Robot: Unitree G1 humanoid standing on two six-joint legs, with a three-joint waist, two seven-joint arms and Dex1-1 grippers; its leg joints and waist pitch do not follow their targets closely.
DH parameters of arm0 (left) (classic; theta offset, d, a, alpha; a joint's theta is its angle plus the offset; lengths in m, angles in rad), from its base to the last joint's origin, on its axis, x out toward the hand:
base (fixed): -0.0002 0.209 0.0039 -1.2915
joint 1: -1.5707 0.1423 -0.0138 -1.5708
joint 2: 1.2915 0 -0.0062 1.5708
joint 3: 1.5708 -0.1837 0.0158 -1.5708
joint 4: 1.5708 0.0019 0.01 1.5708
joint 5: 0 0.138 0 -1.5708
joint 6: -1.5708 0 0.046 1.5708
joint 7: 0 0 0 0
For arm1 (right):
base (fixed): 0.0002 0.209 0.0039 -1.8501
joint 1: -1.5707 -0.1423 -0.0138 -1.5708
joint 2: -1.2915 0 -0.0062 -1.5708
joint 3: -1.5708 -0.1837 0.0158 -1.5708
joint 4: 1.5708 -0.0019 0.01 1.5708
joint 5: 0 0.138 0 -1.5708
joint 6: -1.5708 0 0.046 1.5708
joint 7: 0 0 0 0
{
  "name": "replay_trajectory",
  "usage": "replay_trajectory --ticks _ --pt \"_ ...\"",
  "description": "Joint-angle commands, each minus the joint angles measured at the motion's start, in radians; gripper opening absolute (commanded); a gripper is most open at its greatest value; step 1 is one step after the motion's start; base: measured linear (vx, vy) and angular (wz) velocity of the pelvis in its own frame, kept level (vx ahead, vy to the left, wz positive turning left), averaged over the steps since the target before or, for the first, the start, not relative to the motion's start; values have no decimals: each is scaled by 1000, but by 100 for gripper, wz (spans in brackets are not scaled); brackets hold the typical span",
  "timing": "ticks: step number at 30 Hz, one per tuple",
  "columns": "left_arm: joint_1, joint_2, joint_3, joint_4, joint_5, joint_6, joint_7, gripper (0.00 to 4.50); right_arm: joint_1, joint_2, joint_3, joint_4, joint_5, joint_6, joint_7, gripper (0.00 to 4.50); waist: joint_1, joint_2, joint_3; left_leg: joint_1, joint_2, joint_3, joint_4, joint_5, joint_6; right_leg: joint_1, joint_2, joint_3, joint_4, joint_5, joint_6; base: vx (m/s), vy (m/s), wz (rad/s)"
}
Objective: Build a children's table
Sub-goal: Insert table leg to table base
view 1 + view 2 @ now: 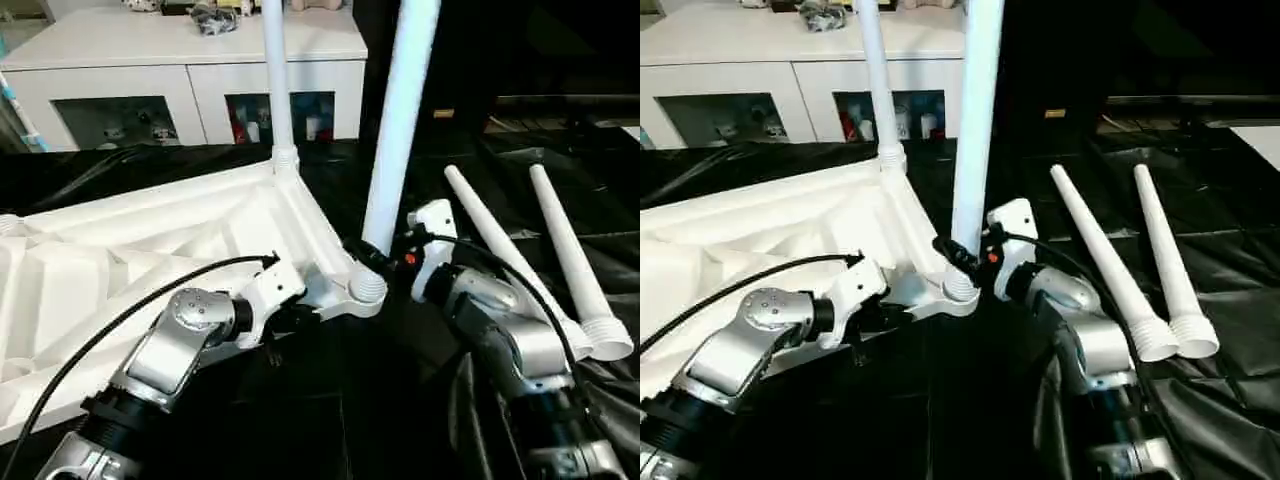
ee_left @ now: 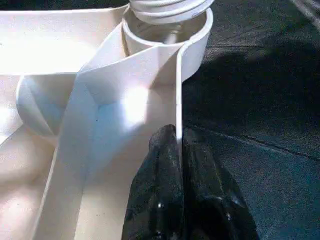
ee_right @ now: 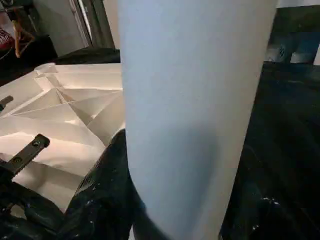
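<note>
The children's table top (image 1: 150, 250) lies upside down on the black sheet, its ribbed underside facing up. One white leg (image 1: 278, 80) stands upright in the far corner socket. A second leg (image 1: 400, 120) stands upright over the near corner socket (image 1: 367, 288), with my right gripper (image 1: 375, 258) shut around its lower end. In the right wrist view this leg (image 3: 195, 110) rises beside a black finger (image 3: 105, 185). My left gripper (image 2: 177, 137) is shut on the top's thin rim (image 2: 178, 90) just beside that socket. Two loose legs (image 1: 505, 255) (image 1: 575, 265) lie side by side to the right.
A white cabinet (image 1: 190, 60) with glass doors stands behind the big table. Black sheeting (image 1: 330, 410) covers the table around the work. A black cable (image 1: 110, 320) arcs over my left forearm.
</note>
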Motion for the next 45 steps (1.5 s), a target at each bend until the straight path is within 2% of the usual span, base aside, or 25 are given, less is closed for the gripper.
replay_trajectory --ticks 1,2,4,5,6,7,10,16,25,26,27,30,34,36,38,44,45 --pt "-1 5 -9 24 6 -10 1 0 -26 -6 17 14 -4 24 14 184 4 -3 -62 15 48 -15 -73 -154 53 49 -44 23 -58 -31 -258 0 0 0" --pt "-1 5 -9 25 6 -11 1 0 -29 -7 21 18 -8 23 17 184 4 -6 -62 14 48 -15 -73 -146 56 49 -43 22 -58 -25 -259 0 0 0" --pt "-1 6 -8 24 5 -11 -1 0 -33 -7 26 26 -13 24 21 184 5 -3 -62 14 48 -14 -71 -137 59 48 -44 23 -57 -18 -259 0 0 0" --pt "0 8 -8 22 4 -11 -3 0 -36 -7 27 32 -15 25 22 184 5 -11 -62 14 48 -13 -71 -135 63 49 -44 23 -58 -22 -258 0 0 0" --pt "0 9 -8 22 3 -11 -4 0 -40 -8 30 38 -17 34 25 184 7 -9 -62 14 48 -13 -71 -133 64 48 -45 23 -56 -24 -258 0 0 0" --pt "-1 13 -8 22 4 -12 -7 0 -45 -11 34 43 -19 44 28 184 6 -13 -61 13 48 -13 -71 -129 66 49 -44 23 -57 -31 -257 0 0 0" --pt "-6 19 -8 31 7 -19 -10 0 -57 -18 41 53 -21 62 42 184 5 -12 -60 14 49 -12 -72 -141 65 47 -46 24 -60 -66 -253 0 0 0" --pt "-16 22 -7 43 7 -25 -16 0 -68 -26 49 78 -27 65 55 184 5 -12 -61 15 48 -11 -70 -124 69 45 -44 23 -59 -51 -254 0 0 0" --pt "-38 17 -4 66 10 -30 -8 0 -64 6 12 192 -26 -12 44 184 5 -12 -59 14 48 -11 -72 -150 60 44 -46 23 -62 -80 -254 0 0 0" --pt "-41 16 -3 69 12 -30 -5 0 -54 11 3 198 -20 -20 44 184 4 -13 -59 15 48 -11 -73 -162 56 45 -45 24 -63 -99 -251 0 0 0" --pt "-44 15 -2 73 14 -31 -3 0 -43 15 -6 202 -14 -29 44 184 6 -9 -59 16 49 -12 -74 -171 51 43 -47 25 -65 -108 -249 0 0 0" --pt "-50 12 -3 79 18 -33 3 0 -12 26 -30 205 5 -53 46 184 5 -9 -58 15 50 -13 -77 -188 42 44 -47 25 -66 -116 -243 0 0 0" --pt "-52 10 -3 81 18 -33 4 0 2 32 -42 206 16 -66 49 184 5 -8 -59 16 50 -14 -78 -187 45 43 -45 24 -65 -107 -247 0 0 0" --pt "-52 10 -3 82 18 -34 5 0 35 44 -64 200 38 -89 50 184 6 -5 -59 14 50 -14 -78 -188 46 43 -47 25 -66 -101 -246 0 0 0" --pt "-54 9 -4 83 18 -34 4 0 68 57 -81 194 51 -123 56 184 8 -7 -60 14 51 -14 -78 -184 50 43 -47 24 -65 -85 -247 0 0 0" --pt "-55 12 -1 77 14 -27 -1 0 118 66 -70 185 23 -211 63 184 7 -5 -58 14 51 -15 -81 -205 50 42 -46 23 -68 -115 -246 0 0 0" --pt "-55 13 0 76 14 -26 -1 0 122 67 -69 183 21 -219 61 184 7 -3 -51 14 51 -14 -84 -219 49 38 -46 24 -72 -130 -241 0 0 0"
